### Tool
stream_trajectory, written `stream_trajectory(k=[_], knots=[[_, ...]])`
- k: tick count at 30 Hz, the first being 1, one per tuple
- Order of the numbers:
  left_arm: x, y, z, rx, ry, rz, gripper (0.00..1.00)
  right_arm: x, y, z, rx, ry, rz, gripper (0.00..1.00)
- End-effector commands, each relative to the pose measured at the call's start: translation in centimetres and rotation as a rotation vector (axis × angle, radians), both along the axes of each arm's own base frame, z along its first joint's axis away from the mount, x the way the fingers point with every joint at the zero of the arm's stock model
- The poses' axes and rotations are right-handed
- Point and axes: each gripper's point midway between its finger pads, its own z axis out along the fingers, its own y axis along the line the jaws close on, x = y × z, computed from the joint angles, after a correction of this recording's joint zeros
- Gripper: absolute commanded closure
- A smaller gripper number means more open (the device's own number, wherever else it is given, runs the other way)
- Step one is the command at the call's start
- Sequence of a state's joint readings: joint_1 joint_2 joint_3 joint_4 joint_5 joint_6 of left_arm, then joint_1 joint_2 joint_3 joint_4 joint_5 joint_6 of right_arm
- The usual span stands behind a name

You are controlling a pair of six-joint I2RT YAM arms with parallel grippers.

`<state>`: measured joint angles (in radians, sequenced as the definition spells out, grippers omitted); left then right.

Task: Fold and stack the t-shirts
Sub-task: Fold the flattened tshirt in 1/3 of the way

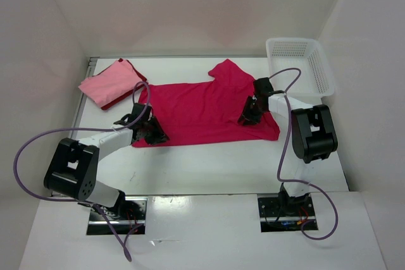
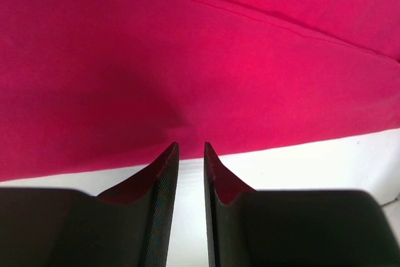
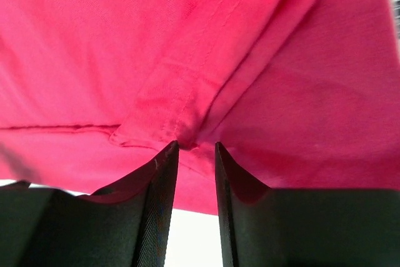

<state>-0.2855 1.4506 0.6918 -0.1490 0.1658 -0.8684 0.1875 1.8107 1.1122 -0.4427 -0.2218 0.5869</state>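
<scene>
A crimson-magenta t-shirt (image 1: 202, 109) lies spread flat mid-table, its sleeve pointing to the back. At the back left a folded light pink t-shirt (image 1: 109, 83) rests on a dark red one (image 1: 131, 90). My left gripper (image 1: 152, 132) hovers at the spread shirt's front left corner. In the left wrist view its jaws (image 2: 192, 145) stand a narrow gap apart at the hem (image 2: 187, 92), with bare table between them. My right gripper (image 1: 248, 113) is over the shirt's right part. Its jaws (image 3: 197, 145) are apart, a small pucker of cloth (image 3: 187, 132) at their tips.
A white mesh basket (image 1: 300, 61) stands at the back right corner, close behind the right arm. White walls close in the table on three sides. Purple cables loop from both arms over the near table.
</scene>
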Motion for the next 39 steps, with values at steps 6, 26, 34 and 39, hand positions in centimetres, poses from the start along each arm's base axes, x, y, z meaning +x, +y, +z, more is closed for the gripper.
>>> stream_trajectory(k=[6,26,34,39], knots=[[0.6,0.3,-0.4,0.01,-0.012,-0.001,0.7,0.7,1.2,0.1,0.026,-0.011,0.027,0.64],[-0.2,1.9,-1.3,0.032,0.012,0.04,0.7,6.6,5.2,1.9,0.094,-0.097,0.093,0.95],[0.2,1.8,0.2,0.02,-0.013,0.048,0.7,10.2,10.1,2.6,0.118,-0.145,0.173,0.72],[0.9,1.6,2.0,0.009,-0.055,0.048,0.7,9.8,11.3,3.7,0.12,-0.159,0.206,0.58]])
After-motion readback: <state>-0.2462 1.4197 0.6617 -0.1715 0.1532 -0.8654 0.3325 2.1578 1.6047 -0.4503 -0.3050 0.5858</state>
